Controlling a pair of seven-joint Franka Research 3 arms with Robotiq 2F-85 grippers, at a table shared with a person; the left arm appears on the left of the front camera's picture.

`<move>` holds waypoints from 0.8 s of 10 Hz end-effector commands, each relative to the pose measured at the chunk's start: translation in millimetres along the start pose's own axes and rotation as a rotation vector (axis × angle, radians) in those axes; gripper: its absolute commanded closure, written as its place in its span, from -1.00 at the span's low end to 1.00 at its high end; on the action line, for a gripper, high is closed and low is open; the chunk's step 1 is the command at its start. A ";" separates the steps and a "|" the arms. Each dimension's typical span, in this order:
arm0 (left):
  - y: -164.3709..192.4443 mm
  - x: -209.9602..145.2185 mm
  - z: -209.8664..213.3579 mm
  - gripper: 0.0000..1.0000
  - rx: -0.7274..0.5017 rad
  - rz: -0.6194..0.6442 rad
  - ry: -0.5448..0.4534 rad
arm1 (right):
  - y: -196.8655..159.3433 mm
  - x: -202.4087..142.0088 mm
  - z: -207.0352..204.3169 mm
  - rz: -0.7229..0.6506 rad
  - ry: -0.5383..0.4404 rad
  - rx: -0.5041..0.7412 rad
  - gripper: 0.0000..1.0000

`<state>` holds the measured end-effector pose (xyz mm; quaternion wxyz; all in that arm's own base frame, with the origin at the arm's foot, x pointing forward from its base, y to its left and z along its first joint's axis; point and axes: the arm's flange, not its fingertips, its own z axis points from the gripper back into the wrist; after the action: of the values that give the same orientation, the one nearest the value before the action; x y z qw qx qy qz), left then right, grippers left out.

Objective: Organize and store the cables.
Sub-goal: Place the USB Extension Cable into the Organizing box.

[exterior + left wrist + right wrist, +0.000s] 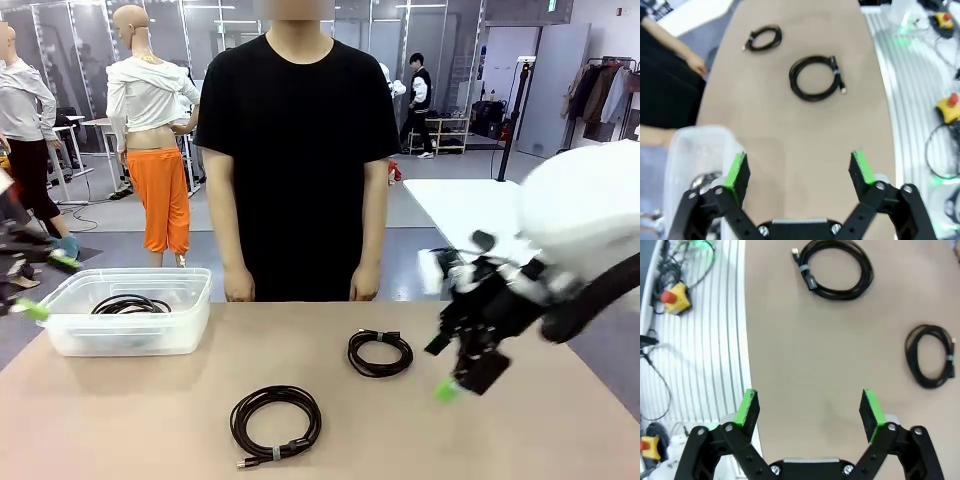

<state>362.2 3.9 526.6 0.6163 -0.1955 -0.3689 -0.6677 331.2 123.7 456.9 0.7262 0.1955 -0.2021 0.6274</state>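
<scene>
1. Robotics lab, open-plan hall.
2. White robot arm [585, 215] at a tan surface [150, 420]; right claw [810, 407] spread wide.
3. Yellow emergency-stop box [674, 297] and loose wiring [655, 375] lie beside the surface.
4. Glass partitions [60, 40], coat rail [605, 85], grey floor [95, 215] behind a standing person [298, 150].

Bright even light, faint shadows; right arm [590, 212] motion-blurred in front
</scene>
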 end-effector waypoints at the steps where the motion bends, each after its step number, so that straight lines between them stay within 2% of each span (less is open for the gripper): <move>1: 12.1 15.1 -40.7 -1.00 -0.017 0.033 0.064 | 25.3 -49.4 19.6 0.040 -0.052 0.011 -1.00; 3: 8.7 54.4 -86.2 -1.00 -0.077 0.026 0.095 | 32.9 -98.3 50.3 0.028 -0.146 -0.028 -1.00; 5: 5.1 106.4 -152.5 -1.00 -0.136 0.015 0.158 | 43.5 -161.6 86.6 0.021 -0.286 -0.077 -1.00; 8: -2.7 152.6 -231.6 -1.00 -0.187 -0.022 0.303 | 60.9 -243.8 113.0 -0.020 -0.516 -0.103 -1.00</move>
<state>359.9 -252.9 483.6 0.6257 -0.1705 -0.2335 -0.7245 266.9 -135.7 465.0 0.6843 0.2890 -0.3885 0.5453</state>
